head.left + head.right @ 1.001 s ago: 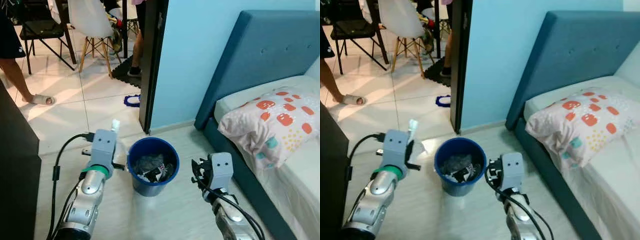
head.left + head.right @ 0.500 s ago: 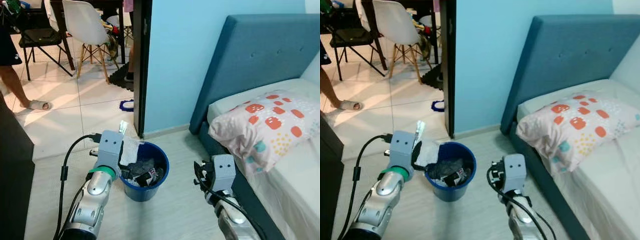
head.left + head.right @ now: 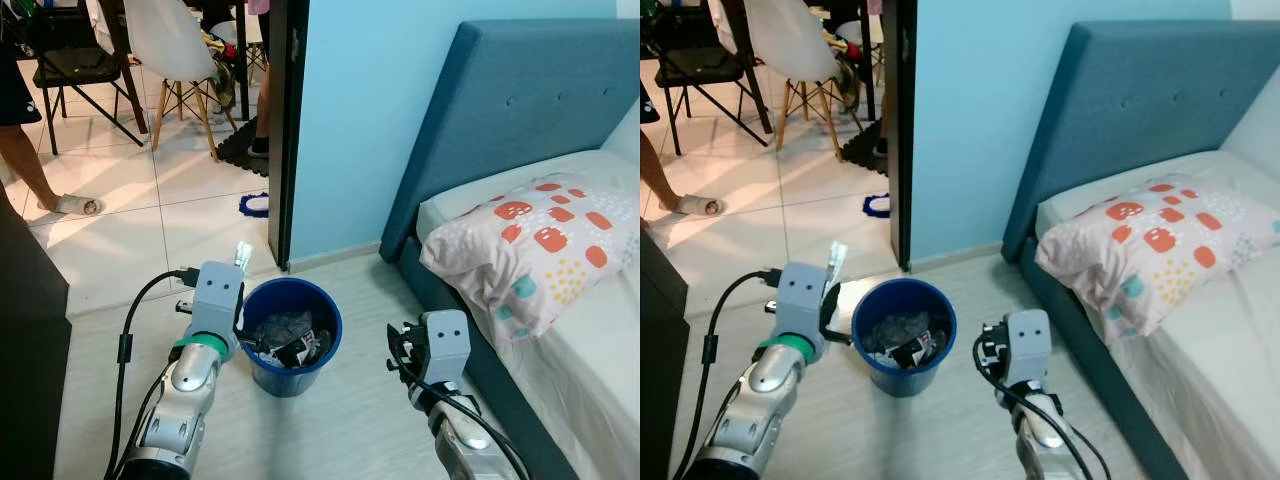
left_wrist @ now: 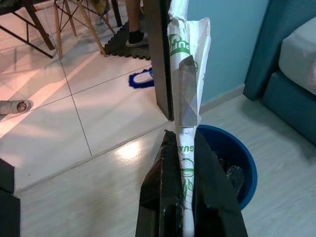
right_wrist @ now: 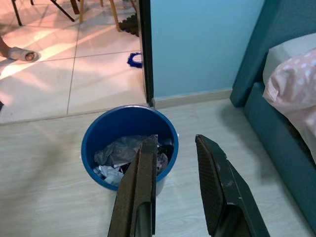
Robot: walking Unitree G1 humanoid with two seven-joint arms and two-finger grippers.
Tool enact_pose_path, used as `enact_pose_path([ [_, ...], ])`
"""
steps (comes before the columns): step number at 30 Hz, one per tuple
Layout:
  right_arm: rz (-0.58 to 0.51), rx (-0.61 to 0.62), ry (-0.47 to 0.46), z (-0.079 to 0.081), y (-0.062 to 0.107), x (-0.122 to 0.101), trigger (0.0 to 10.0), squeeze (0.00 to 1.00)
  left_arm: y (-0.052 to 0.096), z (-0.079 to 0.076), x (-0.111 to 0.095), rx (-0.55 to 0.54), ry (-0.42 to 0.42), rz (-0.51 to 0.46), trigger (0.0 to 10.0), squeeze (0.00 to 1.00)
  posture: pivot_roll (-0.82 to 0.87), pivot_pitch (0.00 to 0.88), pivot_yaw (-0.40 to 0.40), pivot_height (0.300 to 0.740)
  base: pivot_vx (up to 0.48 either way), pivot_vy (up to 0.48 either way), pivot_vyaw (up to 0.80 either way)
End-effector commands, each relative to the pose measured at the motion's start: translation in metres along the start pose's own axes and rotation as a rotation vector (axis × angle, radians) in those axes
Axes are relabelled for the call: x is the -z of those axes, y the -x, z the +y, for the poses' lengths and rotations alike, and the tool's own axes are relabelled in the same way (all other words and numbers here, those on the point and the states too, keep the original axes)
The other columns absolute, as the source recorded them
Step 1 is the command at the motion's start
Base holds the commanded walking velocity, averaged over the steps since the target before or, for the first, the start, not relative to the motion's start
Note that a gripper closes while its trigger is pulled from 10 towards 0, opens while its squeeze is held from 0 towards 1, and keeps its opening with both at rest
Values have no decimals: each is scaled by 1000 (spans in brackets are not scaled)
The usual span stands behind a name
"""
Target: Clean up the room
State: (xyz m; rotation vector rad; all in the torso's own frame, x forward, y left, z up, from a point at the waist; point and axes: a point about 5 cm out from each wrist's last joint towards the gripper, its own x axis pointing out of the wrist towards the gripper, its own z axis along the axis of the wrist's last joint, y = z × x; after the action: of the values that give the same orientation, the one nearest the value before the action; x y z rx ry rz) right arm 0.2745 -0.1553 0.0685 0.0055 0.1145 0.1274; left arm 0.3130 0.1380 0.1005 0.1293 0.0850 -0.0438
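Bin (image 3: 290, 335) rim partly behind wrapper (image 4: 186, 89)

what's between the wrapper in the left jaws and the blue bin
Nothing visible. The left gripper holds the white-and-green wrapper upright beside the blue bin, whose open top is uncovered though already holding trash. The right gripper hangs open on the bin's other side.
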Motion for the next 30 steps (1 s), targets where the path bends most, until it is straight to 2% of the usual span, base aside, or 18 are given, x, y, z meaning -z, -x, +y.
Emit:
enact_pose_path([
  [1,12,1,0,0,3,3,10000,0,2,-1,5,4,4,17,10000,0,-72,81,13,717,480,0,0],
  [20,10,4,-3,0,2,2,10000,0,1,0,7,-1,-1,29,10000,0,-72,80,16,717,480,0,0],
  [30,10,2,-2,0,0,2,10000,0,0,-4,9,28,-13,37,10000,0,-72,74,16,717,66,0,0],
])
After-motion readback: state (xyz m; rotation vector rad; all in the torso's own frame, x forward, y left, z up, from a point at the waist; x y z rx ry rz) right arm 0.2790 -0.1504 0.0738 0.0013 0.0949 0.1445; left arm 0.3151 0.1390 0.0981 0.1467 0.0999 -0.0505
